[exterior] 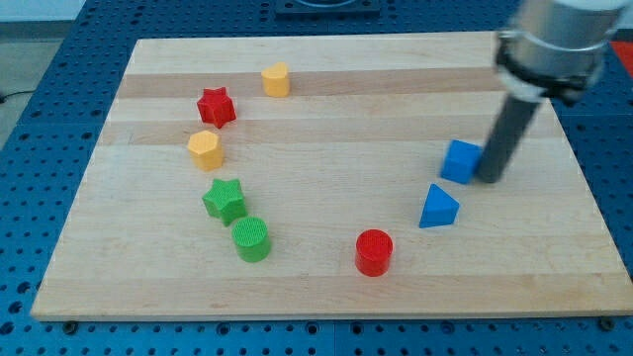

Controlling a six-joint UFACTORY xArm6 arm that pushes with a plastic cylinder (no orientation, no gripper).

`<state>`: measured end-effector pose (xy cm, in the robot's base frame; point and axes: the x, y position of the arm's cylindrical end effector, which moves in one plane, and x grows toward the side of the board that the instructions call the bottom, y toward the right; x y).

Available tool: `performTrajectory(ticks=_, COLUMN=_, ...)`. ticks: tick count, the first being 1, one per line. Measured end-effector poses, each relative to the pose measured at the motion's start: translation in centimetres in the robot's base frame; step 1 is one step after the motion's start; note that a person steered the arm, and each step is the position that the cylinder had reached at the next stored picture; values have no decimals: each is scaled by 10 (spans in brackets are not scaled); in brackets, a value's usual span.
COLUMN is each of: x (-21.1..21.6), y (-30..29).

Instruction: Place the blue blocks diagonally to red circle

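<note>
Pushing the blue cube (461, 161) seems the step in hand: my tip (489, 179), a jawless rod, touches its right side. Cube and blue triangle (438, 207) sit up-right of the red circle (374, 251); next, nudge the cube left.

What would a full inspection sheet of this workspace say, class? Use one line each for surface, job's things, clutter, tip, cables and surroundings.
Surface: wooden board, flat.
Job's things: blue cube above blue triangle; red circle lower left of both.
Clutter: red star, two yellow blocks, green star, green cylinder, all on the view's left.
Tip: my tip beside the cube's right side.
Cables: a thin black one at the left edge.
Surroundings: blue perforated table.
</note>
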<state>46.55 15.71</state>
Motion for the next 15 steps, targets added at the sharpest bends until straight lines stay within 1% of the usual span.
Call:
performTrajectory(ticks=1, x=-2, y=-46)
performTrajectory(ticks=3, x=27, y=54)
performTrajectory(ticks=4, x=67, y=-1)
performTrajectory(ticks=5, x=75, y=-49)
performTrajectory(ticks=7, x=79, y=-47)
performTrajectory(ticks=8, x=86, y=6)
performTrajectory(ticks=9, x=79, y=70)
performTrajectory(ticks=10, x=27, y=112)
performTrajectory(ticks=12, x=-6, y=44)
performTrajectory(ticks=13, x=8, y=-29)
performTrajectory(ticks=14, x=8, y=-60)
performTrajectory(ticks=15, x=4, y=-67)
